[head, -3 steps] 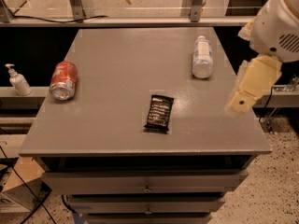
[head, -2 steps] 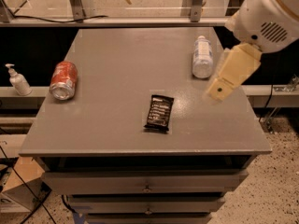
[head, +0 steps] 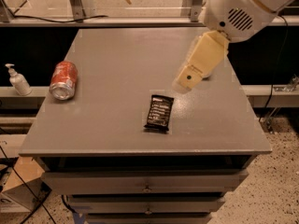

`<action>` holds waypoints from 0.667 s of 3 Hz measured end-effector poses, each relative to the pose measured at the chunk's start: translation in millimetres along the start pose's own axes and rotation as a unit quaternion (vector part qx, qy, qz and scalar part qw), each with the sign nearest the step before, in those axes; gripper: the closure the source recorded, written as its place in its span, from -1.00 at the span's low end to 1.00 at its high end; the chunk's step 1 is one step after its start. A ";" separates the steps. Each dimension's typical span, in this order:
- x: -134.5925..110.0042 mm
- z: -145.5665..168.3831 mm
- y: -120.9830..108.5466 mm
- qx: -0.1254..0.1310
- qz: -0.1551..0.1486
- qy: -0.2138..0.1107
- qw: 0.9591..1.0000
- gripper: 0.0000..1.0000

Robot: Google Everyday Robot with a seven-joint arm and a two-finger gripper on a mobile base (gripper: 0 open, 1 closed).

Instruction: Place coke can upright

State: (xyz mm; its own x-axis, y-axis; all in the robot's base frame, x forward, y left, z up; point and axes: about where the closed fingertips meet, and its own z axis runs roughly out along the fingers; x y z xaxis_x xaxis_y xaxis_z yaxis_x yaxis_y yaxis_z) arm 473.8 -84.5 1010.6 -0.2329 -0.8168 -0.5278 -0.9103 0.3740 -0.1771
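Note:
The coke can (head: 63,80) is red-orange with white markings. It lies on its side near the left edge of the grey table (head: 117,45), with its silver end facing the front. My gripper (head: 186,80) is at the cream end of the arm that reaches in from the upper right. It hovers above the table right of the middle, far to the right of the can and just above and right of the black snack wrapper (head: 159,112). The clear plastic bottle is hidden behind the arm.
A white soap dispenser (head: 16,80) stands on a low shelf left of the table. The big white arm housing (head: 238,8) hangs over the back right corner. Drawers (head: 145,183) sit under the table top. A railing runs along the back.
The arm has swung left and further over the table, from beyond the right edge to above the middle right. It now covers the bottle. The can and the wrapper have not moved.

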 end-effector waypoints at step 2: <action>-34.0 30.2 4.9 0.002 0.000 0.027 1.000 -1.00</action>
State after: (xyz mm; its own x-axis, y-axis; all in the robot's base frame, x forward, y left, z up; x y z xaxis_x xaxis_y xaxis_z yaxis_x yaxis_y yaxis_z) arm 487.5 -41.6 1002.6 -0.2515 -0.8386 -0.4831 -0.9088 0.3763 -0.1801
